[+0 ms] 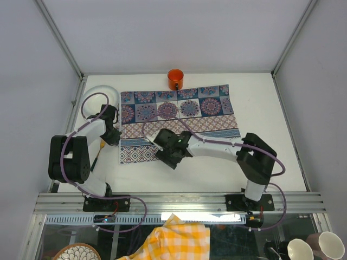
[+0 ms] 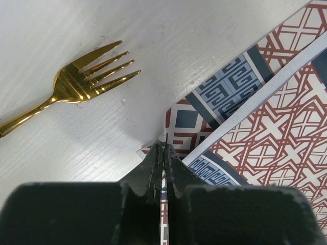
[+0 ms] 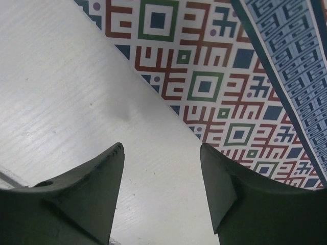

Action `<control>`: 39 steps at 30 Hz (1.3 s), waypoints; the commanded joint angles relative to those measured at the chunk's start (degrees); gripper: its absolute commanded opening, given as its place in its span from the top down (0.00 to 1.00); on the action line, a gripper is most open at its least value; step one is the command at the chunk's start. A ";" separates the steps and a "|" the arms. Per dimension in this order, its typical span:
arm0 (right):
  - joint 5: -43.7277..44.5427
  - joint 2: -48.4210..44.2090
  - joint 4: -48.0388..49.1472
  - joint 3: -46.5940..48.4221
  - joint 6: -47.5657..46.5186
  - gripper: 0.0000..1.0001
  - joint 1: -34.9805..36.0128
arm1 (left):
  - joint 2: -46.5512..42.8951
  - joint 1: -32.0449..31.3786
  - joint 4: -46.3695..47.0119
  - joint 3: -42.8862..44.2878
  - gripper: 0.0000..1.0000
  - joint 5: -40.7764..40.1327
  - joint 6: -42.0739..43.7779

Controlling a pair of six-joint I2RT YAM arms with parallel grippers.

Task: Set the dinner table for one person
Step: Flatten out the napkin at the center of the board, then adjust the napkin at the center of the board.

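Here's the table [image 1: 260,108], white and wide, filling the middle of the top view between its metal rails, and the patterned cloth [image 1: 179,108] lies across its centre. The left gripper [image 2: 164,153] is on it: fingers pressed together with the cloth's near left edge nipped between them. In the wrist view a thin strip of fabric runs right up through the closed tips. My read is that it's holding that edge to tug the cloth flat or square it up, since the lower band looks doubled over along the bottom of the top view. The right gripper [image 3: 161,150] hovers low over bare table at the cloth's lower edge with fingers spread and nothing between them, well placed, I'd say, to catch the other end of that edge so the two arms can pull evenly. The gold fork [image 2: 82,81] lies flat at the upper left of the left wrist view, tines toward the cloth and near the pinch but apart from it. It sits close enough to get dragged if the fabric slides that way. Up top, an orange mug [image 1: 175,79] stands just beyond the cloth's far edge, and a white dish [image 1: 100,93] sits off the cloth's upper left corner. So nothing is on the cloth yet — the setting proper hasn't begun, and the cloth comes first.
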 commanded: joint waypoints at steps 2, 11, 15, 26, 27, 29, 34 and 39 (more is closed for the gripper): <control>7.94 3.79 1.99 6.18 -4.83 0.36 2.03 | 1.21 -0.60 5.11 -3.67 1.00 8.21 0.38; 9.31 8.26 5.85 9.25 -8.46 0.35 5.87 | 0.20 -0.59 4.92 -4.12 1.00 9.45 0.42; 10.20 10.93 6.32 10.27 -9.74 0.35 6.54 | 0.31 -0.60 4.88 -4.30 1.00 9.79 0.47; 13.58 14.04 8.83 10.04 -10.80 0.35 6.92 | 0.25 -0.64 4.81 -4.02 1.00 10.63 0.81; 13.69 14.54 9.23 10.05 -10.92 0.35 6.87 | 0.11 -0.65 4.65 -3.95 1.00 10.63 0.90; 14.05 15.60 9.83 10.20 -11.25 0.42 6.87 | -0.18 -0.65 4.33 -3.81 1.00 10.54 1.07; 13.65 17.47 11.11 10.14 -11.60 0.99 6.70 | -0.78 -0.60 3.37 -3.46 1.00 10.24 1.46; 12.66 15.78 11.53 9.85 -10.87 1.00 6.63 | -1.21 -0.62 2.76 -3.09 1.00 10.43 1.65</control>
